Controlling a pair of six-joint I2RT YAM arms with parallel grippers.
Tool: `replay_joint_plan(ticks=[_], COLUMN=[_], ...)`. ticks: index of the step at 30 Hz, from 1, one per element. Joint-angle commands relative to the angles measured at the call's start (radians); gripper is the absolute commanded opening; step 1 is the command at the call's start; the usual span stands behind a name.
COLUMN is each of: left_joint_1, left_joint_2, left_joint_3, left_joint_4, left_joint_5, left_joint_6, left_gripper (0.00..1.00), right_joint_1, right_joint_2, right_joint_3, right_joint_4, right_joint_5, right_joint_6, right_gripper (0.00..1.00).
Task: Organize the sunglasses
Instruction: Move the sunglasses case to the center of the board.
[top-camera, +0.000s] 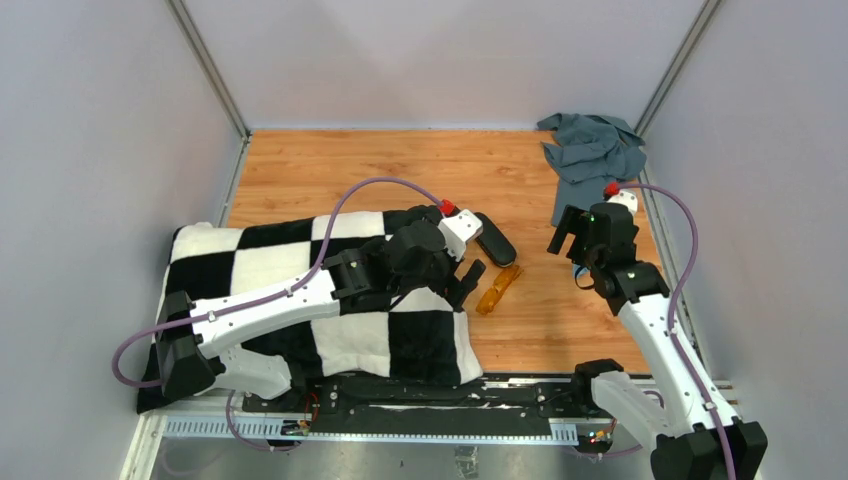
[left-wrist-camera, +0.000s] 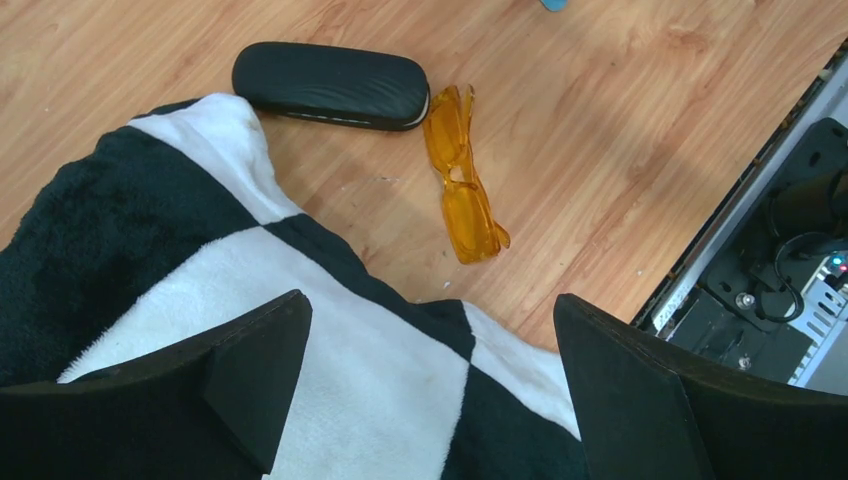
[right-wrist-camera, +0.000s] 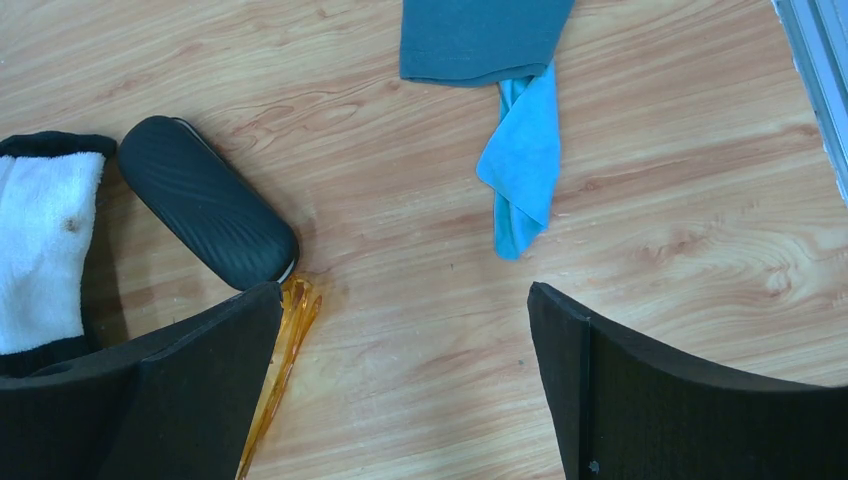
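Both left fingers (left-wrist-camera: 245, 375) and right fingers (right-wrist-camera: 650, 390) spread, sunglasses (left-wrist-camera: 465, 195) touching black case (left-wrist-camera: 330, 85) beside checkered blanket (left-wrist-camera: 150, 220)

**Clearance around the sunglasses: free on the right, crowded at the far end and on the left.**

The folded translucent amber-orange sunglasses (left-wrist-camera: 462, 180) lie flat on the wooden worktop (top-camera: 400, 170). Their far end meets the closed black oblong ribbed case (left-wrist-camera: 330, 85), so there is no gap there. On the left a narrow strip of bare wood separates them from the edge of the black-and-white checkered plush blanket (left-wrist-camera: 200, 250). The left pincer (left-wrist-camera: 425, 380) hangs over that edge, jaws wide apart. To the right the wood is bare as far as the small light-blue cloth (right-wrist-camera: 525, 170), whose far end is tucked under a crumpled grey-teal cloth (top-camera: 590, 155). The right pincer (right-wrist-camera: 403, 330) hovers over this gap, jaws wide apart.
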Motion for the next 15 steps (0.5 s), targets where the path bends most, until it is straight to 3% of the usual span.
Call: replay_joint_plan(ticks=[1,15], left_joint_1=[-0.006,-0.004], left_joint_2=[0.004,0.107], left_joint_3=[0.021,0.052], left_joint_4=[0.0,0.013], left_joint_5=[0.018,-0.008], left_joint_6=[0.005,-0.129], left_gripper=[1.0,1.0], right_joint_1=[-0.013,-0.013], right_joint_2=[-0.024,0.003], right_joint_3=[-0.018,-0.027], right_joint_4=[-0.004,0.034], right_joint_5=[0.017,-0.086], right_joint_6=[-0.003,-0.013], right_gripper=[1.0,0.99])
